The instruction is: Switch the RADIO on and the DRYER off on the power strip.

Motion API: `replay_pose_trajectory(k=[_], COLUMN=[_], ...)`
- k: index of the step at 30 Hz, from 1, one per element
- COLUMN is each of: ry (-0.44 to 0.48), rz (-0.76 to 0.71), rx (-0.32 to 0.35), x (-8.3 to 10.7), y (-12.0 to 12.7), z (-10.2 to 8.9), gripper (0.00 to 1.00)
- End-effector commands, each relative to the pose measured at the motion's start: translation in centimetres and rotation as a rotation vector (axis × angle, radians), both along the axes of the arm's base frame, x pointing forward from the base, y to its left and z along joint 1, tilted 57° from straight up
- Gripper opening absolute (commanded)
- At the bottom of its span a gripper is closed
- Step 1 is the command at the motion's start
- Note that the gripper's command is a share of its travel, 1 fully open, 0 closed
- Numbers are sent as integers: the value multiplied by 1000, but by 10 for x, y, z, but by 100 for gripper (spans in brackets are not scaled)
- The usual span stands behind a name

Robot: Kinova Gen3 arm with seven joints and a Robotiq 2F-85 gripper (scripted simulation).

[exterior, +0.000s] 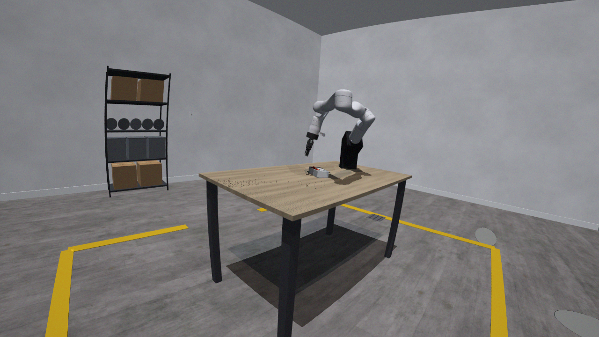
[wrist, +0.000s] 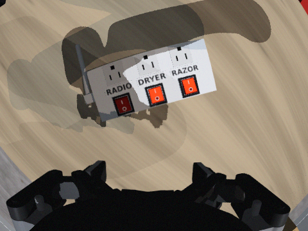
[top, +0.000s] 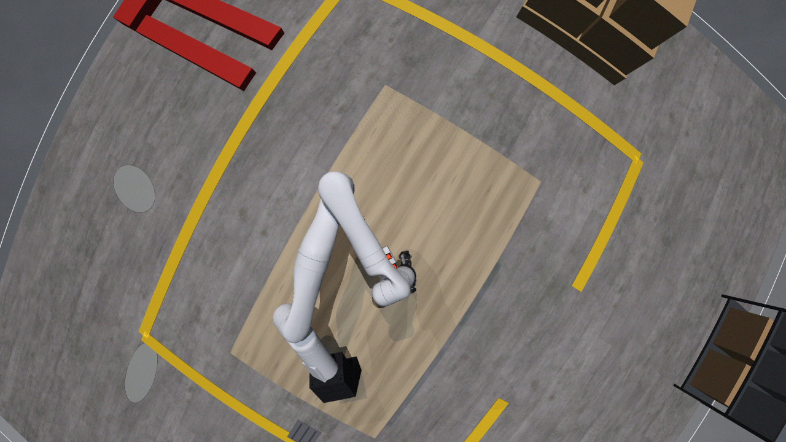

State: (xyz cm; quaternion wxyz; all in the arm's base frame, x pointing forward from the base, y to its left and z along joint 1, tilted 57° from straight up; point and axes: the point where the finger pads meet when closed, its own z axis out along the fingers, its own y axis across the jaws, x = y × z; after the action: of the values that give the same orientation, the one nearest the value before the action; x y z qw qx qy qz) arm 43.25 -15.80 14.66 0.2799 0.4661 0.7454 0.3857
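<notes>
A white power strip [wrist: 150, 81] lies flat on the wooden table, face up, with three labelled rocker switches. The RADIO switch [wrist: 123, 104] at the left is dark red. The DRYER switch [wrist: 156, 94] in the middle and the RAZOR switch [wrist: 189, 86] at the right glow bright orange. The strip also shows in the exterior view [exterior: 319, 172] and, partly hidden by the arm, in the top view [top: 390, 257]. My gripper [wrist: 149, 172] [exterior: 307, 151] is open and empty, well above the table and the strip.
The arm's black base [exterior: 349, 156] stands on the table behind the strip. A short cable stub [wrist: 83, 77] sticks out at the strip's RADIO end. A shelf rack [exterior: 135, 130] with boxes stands far off by the wall.
</notes>
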Motion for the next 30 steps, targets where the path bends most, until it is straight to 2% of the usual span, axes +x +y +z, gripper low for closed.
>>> replay_pose_trajectory(k=[1, 30], ry=[-1, 15], rz=[-1, 31], rx=[0, 60], x=[0, 1], y=[-1, 8], z=[0, 0], gripper=[100, 100])
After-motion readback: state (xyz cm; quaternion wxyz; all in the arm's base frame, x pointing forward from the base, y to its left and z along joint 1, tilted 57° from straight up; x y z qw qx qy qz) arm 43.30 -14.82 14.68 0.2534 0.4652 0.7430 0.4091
